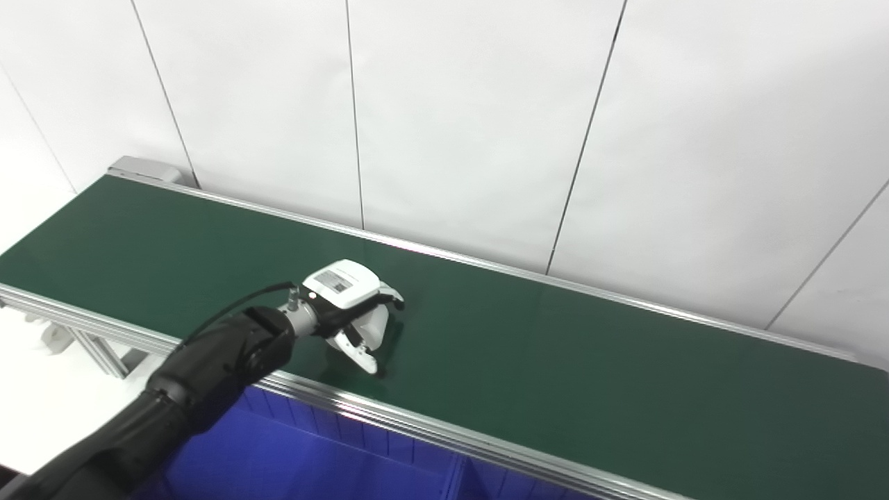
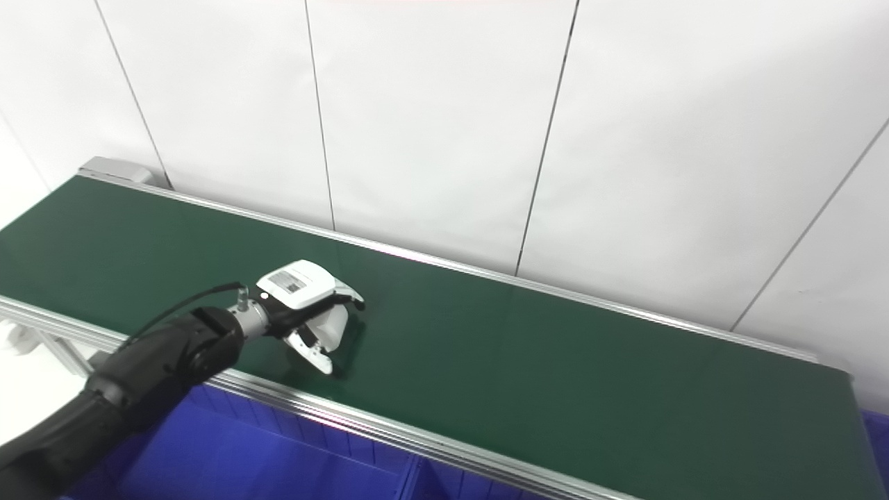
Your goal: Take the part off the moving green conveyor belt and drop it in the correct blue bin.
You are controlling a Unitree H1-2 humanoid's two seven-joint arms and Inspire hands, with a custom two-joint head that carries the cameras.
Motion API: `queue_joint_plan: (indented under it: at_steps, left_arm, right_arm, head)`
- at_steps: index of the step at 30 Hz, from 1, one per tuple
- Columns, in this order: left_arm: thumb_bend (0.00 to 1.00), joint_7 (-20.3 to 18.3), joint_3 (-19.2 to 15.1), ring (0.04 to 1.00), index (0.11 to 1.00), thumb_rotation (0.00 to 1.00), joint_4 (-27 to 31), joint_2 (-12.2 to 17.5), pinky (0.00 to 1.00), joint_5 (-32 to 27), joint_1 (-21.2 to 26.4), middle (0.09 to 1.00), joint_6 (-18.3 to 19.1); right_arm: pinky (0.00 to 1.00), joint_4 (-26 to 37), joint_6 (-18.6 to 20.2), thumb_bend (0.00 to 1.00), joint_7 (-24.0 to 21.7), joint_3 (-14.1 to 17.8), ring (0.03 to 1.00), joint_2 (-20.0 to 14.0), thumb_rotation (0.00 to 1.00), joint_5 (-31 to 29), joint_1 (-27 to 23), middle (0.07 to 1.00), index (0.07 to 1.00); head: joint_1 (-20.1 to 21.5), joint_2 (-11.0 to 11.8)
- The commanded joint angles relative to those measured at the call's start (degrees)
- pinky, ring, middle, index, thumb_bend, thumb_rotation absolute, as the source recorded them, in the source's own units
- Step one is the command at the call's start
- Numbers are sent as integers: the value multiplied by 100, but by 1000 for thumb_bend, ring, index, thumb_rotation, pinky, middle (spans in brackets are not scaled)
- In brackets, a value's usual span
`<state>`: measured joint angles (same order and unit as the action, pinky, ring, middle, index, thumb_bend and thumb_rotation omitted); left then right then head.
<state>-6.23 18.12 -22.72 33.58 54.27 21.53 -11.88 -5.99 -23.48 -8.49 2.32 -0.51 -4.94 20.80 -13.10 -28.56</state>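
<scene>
The green conveyor belt [image 1: 555,347] runs from upper left to lower right. My left hand [image 1: 351,305], white-backed with a label on top, reaches in from the lower left and sits low over the belt's near side. Its fingers [image 1: 390,297] and thumb [image 1: 362,357] curl down around a small white part [image 1: 378,325], which shows between them at belt level and is mostly hidden by the hand. In the right eye view the same hand [image 2: 305,300] and part [image 2: 333,323] appear. My right hand is out of sight.
Blue bins lie below the belt's near aluminium rail [image 1: 430,427]: one under my forearm [image 1: 312,458], another starting past a divider [image 1: 500,486]. A further blue bin corner [image 2: 876,434] shows at the belt's right end. White wall panels stand behind the belt.
</scene>
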Motion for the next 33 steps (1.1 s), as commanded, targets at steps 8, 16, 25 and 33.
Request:
queue_joint_plan:
  at_steps: [8, 16, 25, 33]
  left_arm:
    - [837, 1114, 231, 730, 743, 299, -265, 159, 719, 640, 220, 739, 302]
    - [531, 722, 526, 365, 491, 6, -201, 164, 412, 709, 369, 486, 520]
    - [526, 541, 547, 335, 488, 0, 147, 145, 397, 592, 290, 472, 514]
    - [527, -28, 377, 296, 485, 0, 1207, 278, 357, 460, 143, 472, 538]
  right_arm:
    - [1000, 138, -329, 852, 3, -46, 990, -61, 1000, -31, 4, 1000, 988]
    - [1000, 225, -268, 846, -6, -100, 999, -81, 1000, -81, 24, 1000, 997]
    - [1000, 317, -238, 820, 73, -109, 975, -74, 1000, -12, 71, 1000, 988]
    - [1000, 435, -175, 787, 18, -135, 976, -135, 1000, -130, 77, 1000, 989]
  head:
    - [14, -22]
    - [32, -68]
    - [53, -101]
    - [-135, -371]
